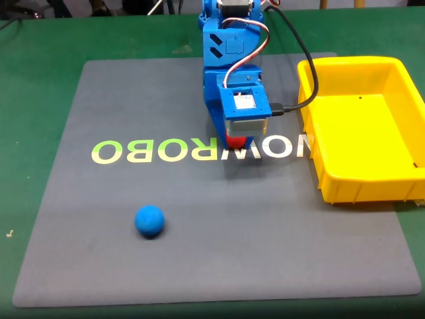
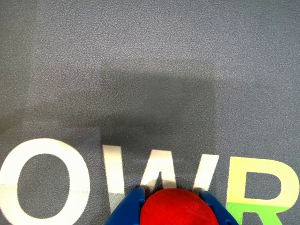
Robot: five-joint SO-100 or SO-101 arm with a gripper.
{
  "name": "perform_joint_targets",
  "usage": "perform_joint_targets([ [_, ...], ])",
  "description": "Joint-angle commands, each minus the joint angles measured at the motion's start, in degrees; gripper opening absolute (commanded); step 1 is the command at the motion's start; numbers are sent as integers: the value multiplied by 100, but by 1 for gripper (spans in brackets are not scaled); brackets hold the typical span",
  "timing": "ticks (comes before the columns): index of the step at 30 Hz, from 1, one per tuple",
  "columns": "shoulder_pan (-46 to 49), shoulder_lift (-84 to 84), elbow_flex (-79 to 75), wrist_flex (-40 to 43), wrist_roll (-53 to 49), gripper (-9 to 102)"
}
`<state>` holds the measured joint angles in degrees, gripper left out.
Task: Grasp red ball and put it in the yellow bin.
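The red ball [image 2: 177, 208] is seen clamped between the 2 jaws of the gripper [image 2: 171, 206] over the mat [image 1: 265, 226] lettering near its middle, grasp judged done, transfer to the yellow bin [image 1: 345, 183] at the right edge outstanding.

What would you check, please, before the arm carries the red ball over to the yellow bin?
1. Claw closed around the red ball: ok, blue fingers flank it on both sides in the wrist view.
2. Ball lifted off the grey mat: cannot tell.
3. Yellow bin has free space: ok, its floor is bare.
4. Blue ball out of the path: ok, it lies away from the bin.
5. Black cable clear of the bin: not ok, it crosses the rim.
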<state>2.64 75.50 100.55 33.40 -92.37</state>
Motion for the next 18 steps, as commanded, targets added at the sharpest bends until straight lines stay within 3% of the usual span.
perform_joint_targets([
  [1, 79, 185, -299, -88, 53, 0],
  [18, -422, 2628, -316, -123, -79, 0],
])
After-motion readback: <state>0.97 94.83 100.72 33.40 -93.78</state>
